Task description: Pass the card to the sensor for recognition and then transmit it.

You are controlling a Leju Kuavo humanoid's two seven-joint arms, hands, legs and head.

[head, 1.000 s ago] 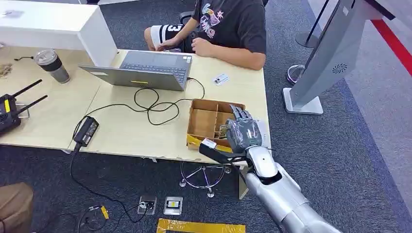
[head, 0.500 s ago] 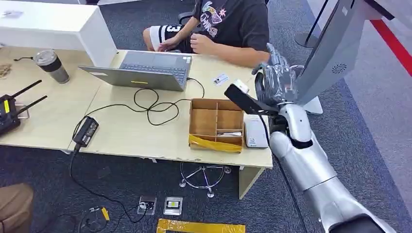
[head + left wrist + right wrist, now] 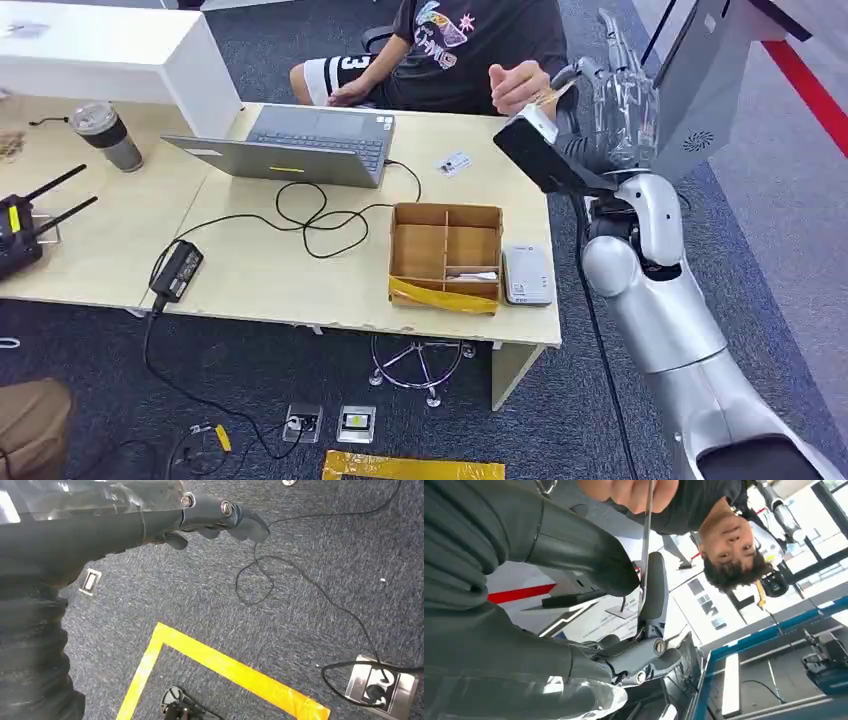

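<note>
My right hand [image 3: 607,98] is raised above the table's far right corner, in front of the seated person. It pinches a thin card [image 3: 645,535] between thumb and a finger; the card shows edge-on. The person's hand [image 3: 515,84] reaches in, and their fingers [image 3: 634,491] hold the card's other end. In the head view the card [image 3: 549,97] is a pale sliver between the two hands. The white card sensor [image 3: 527,274] lies flat on the table beside the cardboard box. My left hand [image 3: 150,515] hangs over the carpet, fingers loosely extended and holding nothing.
A compartmented cardboard box [image 3: 446,256] sits near the table's front edge. Another card [image 3: 455,163] lies by the laptop [image 3: 300,145], with a looped black cable [image 3: 310,215] in the middle. A cup [image 3: 106,134] and radio [image 3: 20,228] stand at left. A grey kiosk [image 3: 690,110] stands right.
My right arm swung up from the box at the table's front edge to the far right corner, carrying the card. The person lifted a hand to meet it.
</note>
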